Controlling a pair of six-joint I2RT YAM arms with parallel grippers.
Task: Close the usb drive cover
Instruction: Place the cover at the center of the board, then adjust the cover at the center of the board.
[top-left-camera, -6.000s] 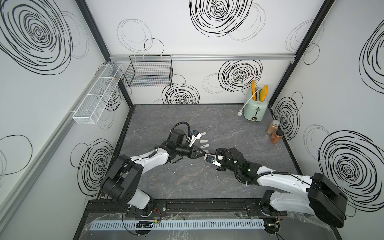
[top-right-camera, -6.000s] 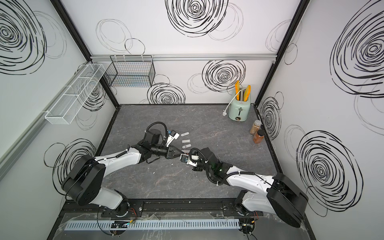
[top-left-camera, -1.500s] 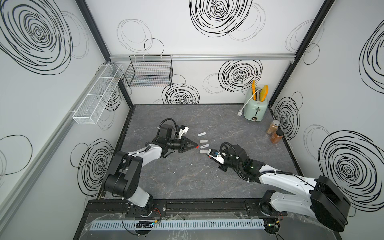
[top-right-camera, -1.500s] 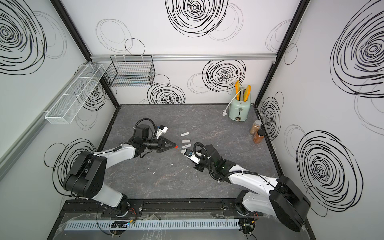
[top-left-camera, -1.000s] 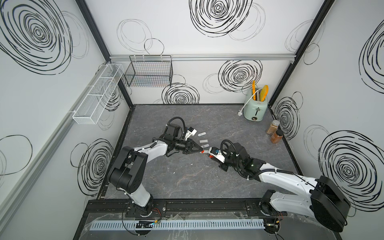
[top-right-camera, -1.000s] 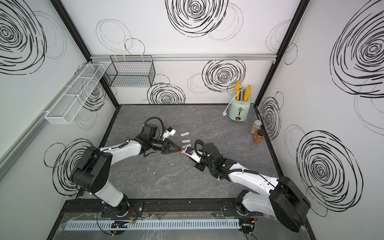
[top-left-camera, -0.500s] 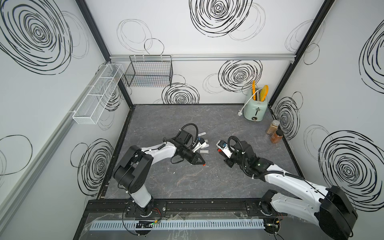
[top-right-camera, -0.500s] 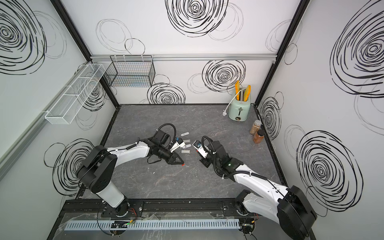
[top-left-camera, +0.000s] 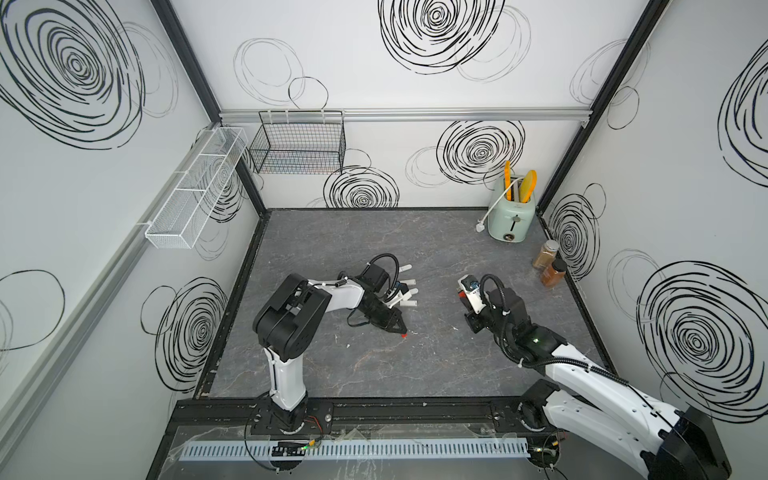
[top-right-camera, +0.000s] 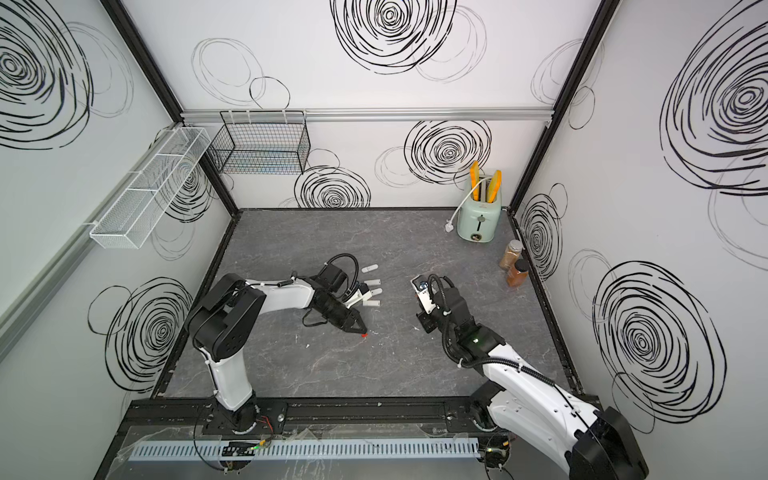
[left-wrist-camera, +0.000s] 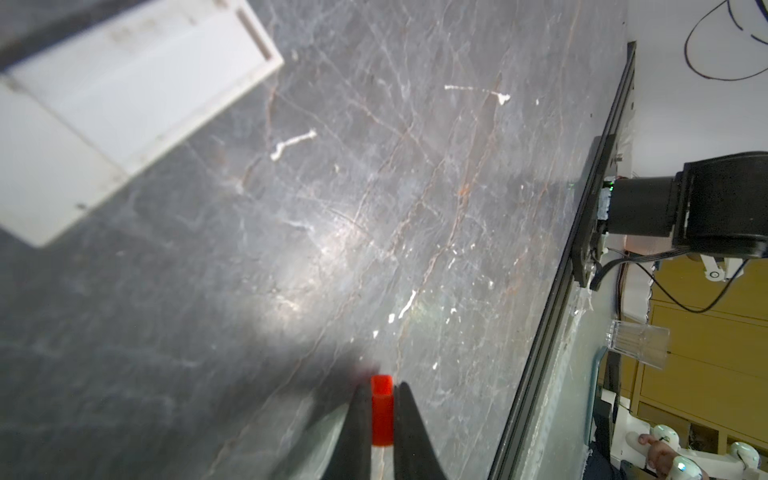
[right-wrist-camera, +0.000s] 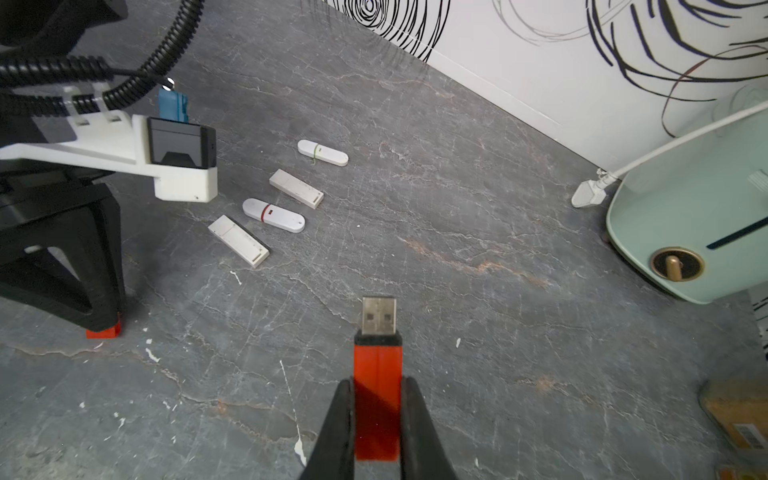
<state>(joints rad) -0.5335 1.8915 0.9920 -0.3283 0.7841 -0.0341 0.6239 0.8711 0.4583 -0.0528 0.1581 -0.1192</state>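
Red usb drive (right-wrist-camera: 377, 353), plug bare, pinched in right gripper (right-wrist-camera: 377, 384); red cover (left-wrist-camera: 382, 419) pinched in left gripper (left-wrist-camera: 382, 388) down at tabletop (right-wrist-camera: 457, 249), well apart.

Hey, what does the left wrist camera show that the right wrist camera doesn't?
Only the left wrist view shows the front rail of the table, a black arm base mounted there, and a clear cup outside the cell.

Only the right wrist view shows the red drive with its metal plug bare, clamped in the right gripper, plus four white sticks and the toaster.

Both show the grey table and the red cap pinched in the left gripper.
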